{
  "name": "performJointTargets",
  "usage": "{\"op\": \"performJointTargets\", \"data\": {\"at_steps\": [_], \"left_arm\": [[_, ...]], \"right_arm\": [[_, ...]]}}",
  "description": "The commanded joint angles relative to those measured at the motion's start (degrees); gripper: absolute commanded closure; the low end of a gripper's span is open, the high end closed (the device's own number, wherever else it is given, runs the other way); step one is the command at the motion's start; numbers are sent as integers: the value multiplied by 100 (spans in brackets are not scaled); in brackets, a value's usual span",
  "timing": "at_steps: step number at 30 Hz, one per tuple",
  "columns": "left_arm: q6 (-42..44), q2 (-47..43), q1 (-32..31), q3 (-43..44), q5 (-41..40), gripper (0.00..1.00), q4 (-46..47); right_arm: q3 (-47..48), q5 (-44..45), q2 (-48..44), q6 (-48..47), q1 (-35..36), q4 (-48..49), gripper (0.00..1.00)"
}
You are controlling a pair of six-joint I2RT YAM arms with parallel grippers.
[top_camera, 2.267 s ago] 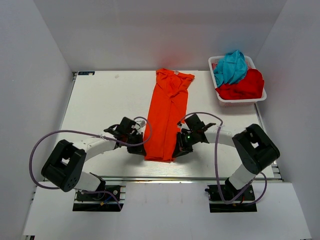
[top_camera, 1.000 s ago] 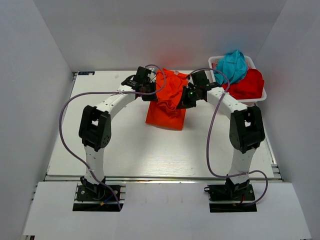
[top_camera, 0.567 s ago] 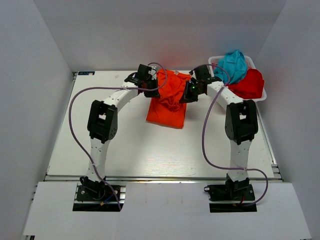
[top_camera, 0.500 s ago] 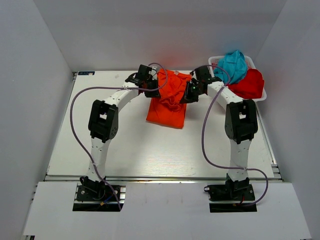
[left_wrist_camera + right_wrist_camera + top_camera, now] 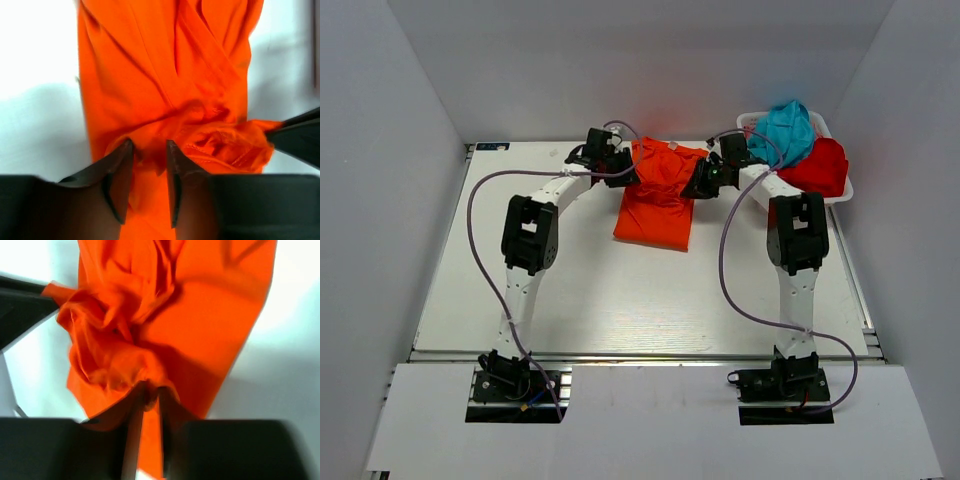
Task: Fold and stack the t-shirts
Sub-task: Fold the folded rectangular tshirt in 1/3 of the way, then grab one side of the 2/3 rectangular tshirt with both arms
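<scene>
orange-red shirt (image 5: 658, 205): folded into a short panel, lying flat on the tabletop (image 5: 520, 280) near the far edge, about mid-width. The near hem lies straight. The middle is bunched and wrinkled between the two grippers.
left gripper (image 5: 623, 172): at the shirt's left edge, about midway along. In the wrist view (image 5: 149, 145) the fingers (image 5: 119, 175) stand parted with a clear gap and orange cloth shows through it, so the jaws are open.
right gripper (image 5: 698, 183): at the shirt's right edge, about midway along. In the wrist view (image 5: 149, 390) the jaws are nearly together with a thin strip of orange in the slot and a wad of fabric heaped at the tips. Can't tell whether it's clamped or lying loose.
teal shirt (image 5: 785, 130): crumpled, on top in the basket (image 5: 744, 120).
deeper red shirt (image 5: 820, 165): crumpled in the same basket, on its right side, partly under the teal one.
basket: white, at the tabletop's far right corner, just beside the right arm.
arms: both stretched out toward the far edge.
</scene>
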Motion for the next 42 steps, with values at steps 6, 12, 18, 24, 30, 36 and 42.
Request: {"op": "performJointTargets", "data": {"at_steps": [6, 12, 18, 24, 30, 36, 42], "left_arm": [[-481, 311, 477, 1281, 814, 0, 666], [-271, -927, 531, -289, 867, 0, 1104], [99, -1684, 268, -1651, 1235, 0, 1069], [99, -1738, -22, -2366, 1719, 0, 1378], [-76, -1518, -128, -3208, 2395, 0, 1859], [-130, -1352, -128, -3694, 2239, 0, 1837], [151, -1228, -128, -3694, 2054, 0, 1396]], "right_arm": [[1315, -454, 392, -282, -295, 672, 16], [255, -402, -767, -774, -207, 707, 10], [-829, -971, -1287, -897, -32, 961, 10], [-487, -1517, -726, -661, 276, 1181, 10], [-91, -2080, 38, 182, 311, 2146, 10], [-143, -1162, 742, 1210, 224, 3158, 10], [-162, -718, 1129, 1607, 83, 3423, 10]]}}
